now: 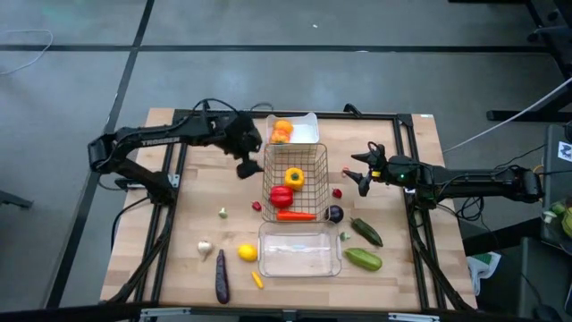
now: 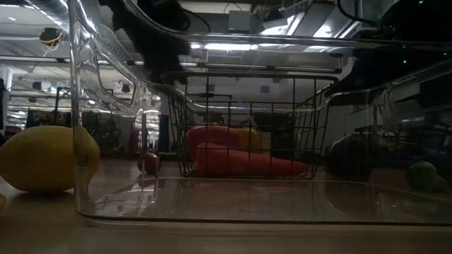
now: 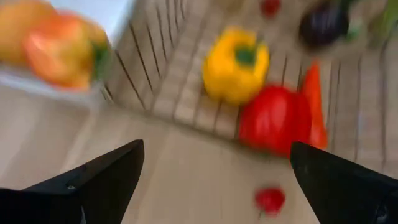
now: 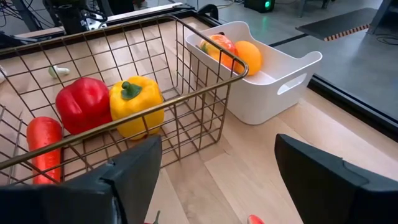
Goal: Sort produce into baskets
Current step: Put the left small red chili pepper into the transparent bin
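A yellow pepper, red pepper and carrot lie inside the wire basket. The left gripper hovers beside the basket's left wall, the right gripper beside its right wall. Both have fingers apart and empty.

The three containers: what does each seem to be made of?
Wire basket: thin metal rods in an open grid, brassy sheen. White tray: apparently moulded plastic, smooth, opaque, with a cut-out handle. Clear tray: likely transparent plastic, glossy; the wood shows through.
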{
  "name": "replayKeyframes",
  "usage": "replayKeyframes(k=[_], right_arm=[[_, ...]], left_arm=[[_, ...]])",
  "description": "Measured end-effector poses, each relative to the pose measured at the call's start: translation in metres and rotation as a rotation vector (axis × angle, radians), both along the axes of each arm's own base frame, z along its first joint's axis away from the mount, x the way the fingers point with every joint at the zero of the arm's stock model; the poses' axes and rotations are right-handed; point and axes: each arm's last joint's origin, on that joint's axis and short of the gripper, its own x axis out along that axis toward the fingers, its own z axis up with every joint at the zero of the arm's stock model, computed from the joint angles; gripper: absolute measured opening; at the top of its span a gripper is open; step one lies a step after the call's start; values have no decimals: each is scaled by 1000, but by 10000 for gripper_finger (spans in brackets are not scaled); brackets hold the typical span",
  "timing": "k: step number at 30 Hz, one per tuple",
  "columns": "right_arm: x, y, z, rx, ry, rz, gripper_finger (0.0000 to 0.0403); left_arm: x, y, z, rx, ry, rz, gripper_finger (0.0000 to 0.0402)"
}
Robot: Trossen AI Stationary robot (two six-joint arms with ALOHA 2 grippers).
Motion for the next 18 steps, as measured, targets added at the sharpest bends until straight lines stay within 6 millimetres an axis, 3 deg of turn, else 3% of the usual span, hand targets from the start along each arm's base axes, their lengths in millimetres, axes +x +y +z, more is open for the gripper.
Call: replayKeyframes(k=[8,18], right_arm=[[0,0,0,0,-1,0,310],[0,0,0,0,0,0,310]], left_arm=[[-5,-36,-37,-3,183,-49,399],[-5,-76,-72,55,142,-132,399]])
